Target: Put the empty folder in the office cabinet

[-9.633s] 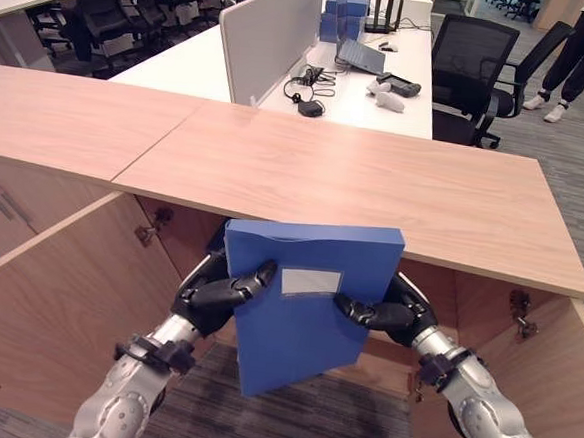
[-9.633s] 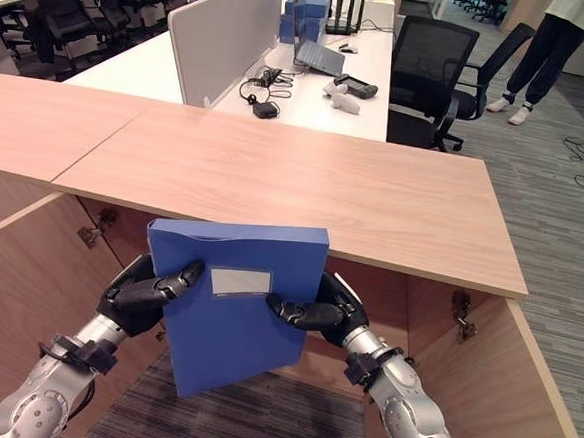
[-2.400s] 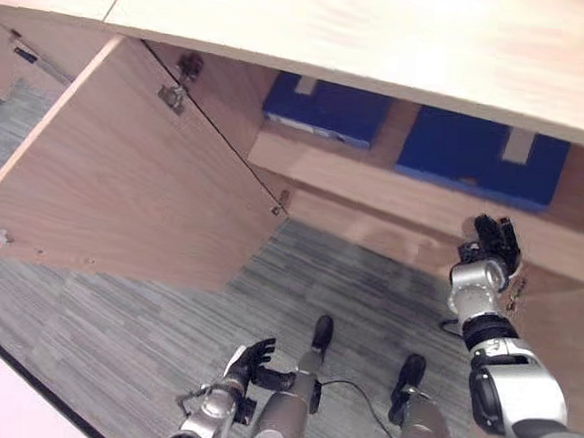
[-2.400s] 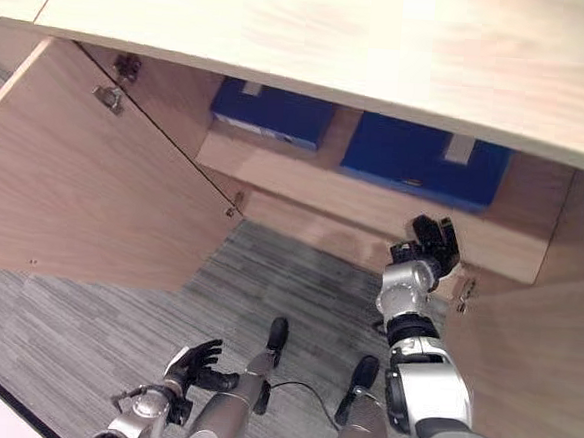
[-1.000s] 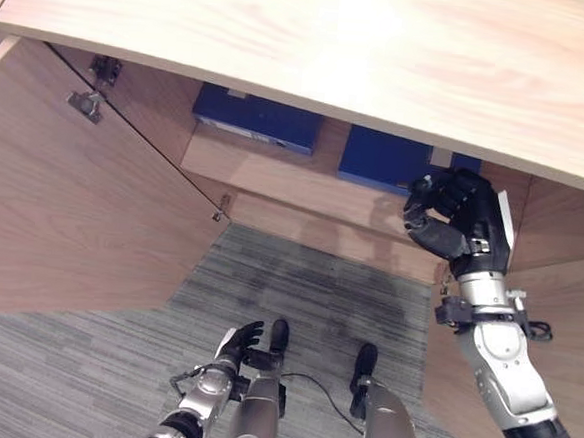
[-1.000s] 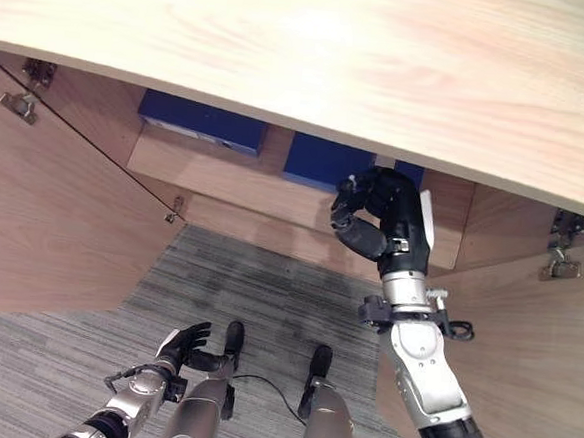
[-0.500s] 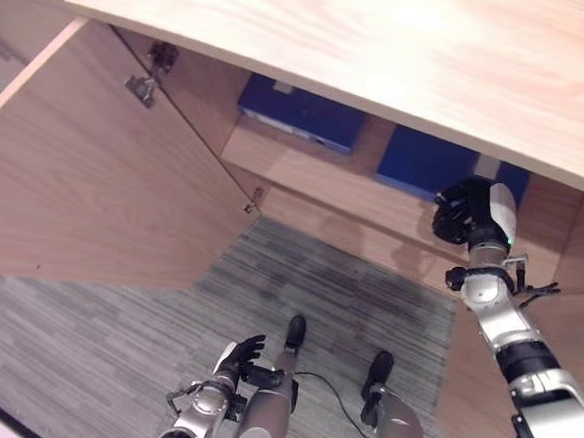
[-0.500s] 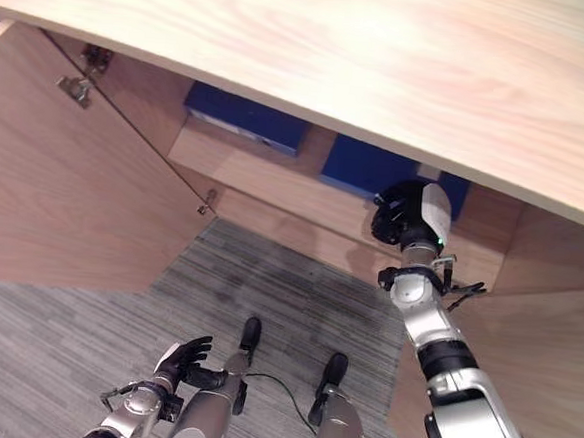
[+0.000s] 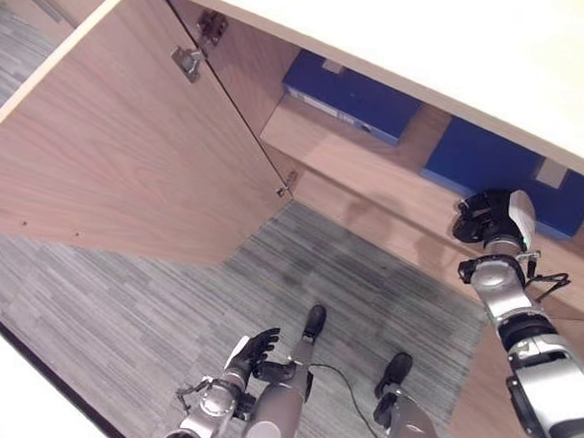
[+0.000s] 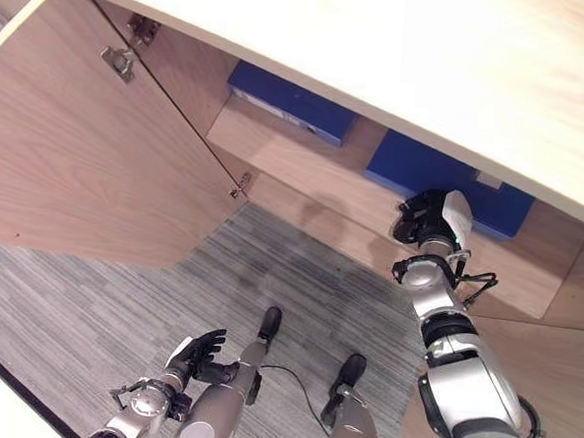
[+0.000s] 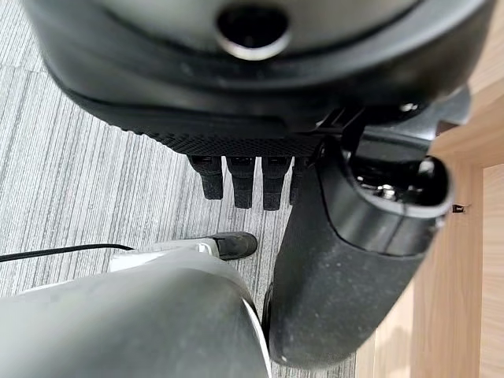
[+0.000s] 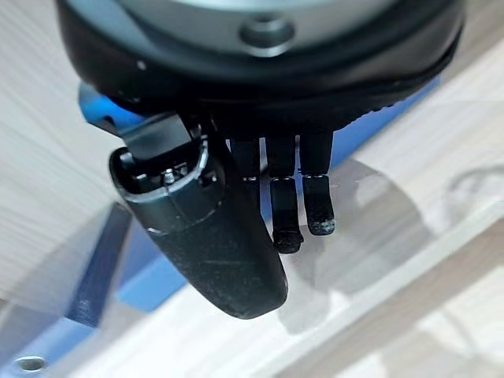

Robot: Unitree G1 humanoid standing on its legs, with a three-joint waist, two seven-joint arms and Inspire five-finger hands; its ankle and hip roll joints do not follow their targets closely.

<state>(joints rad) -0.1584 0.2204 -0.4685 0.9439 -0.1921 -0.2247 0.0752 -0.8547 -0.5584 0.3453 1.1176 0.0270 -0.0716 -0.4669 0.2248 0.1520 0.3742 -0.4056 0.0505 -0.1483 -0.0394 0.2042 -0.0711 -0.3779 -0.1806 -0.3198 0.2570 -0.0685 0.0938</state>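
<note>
Right hand [image 9: 493,218] is raised at the front edge of the cabinet shelf [image 9: 376,170], fingers [image 12: 287,209] curled closed, holding nothing, just in front of the right-hand blue folder [image 9: 511,174]. That folder lies flat on the shelf near its right end. A second blue folder [image 9: 353,95] lies flat toward the shelf's left end, well apart from the first. Left hand [image 10: 194,353] hangs low over the carpet [image 9: 146,299], fingers relaxed, empty. Left cabinet door [image 9: 117,147] stands open.

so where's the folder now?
On the cabinet shelf, right-hand blue folder, just behind the right hand; another blue folder lies to its left.
</note>
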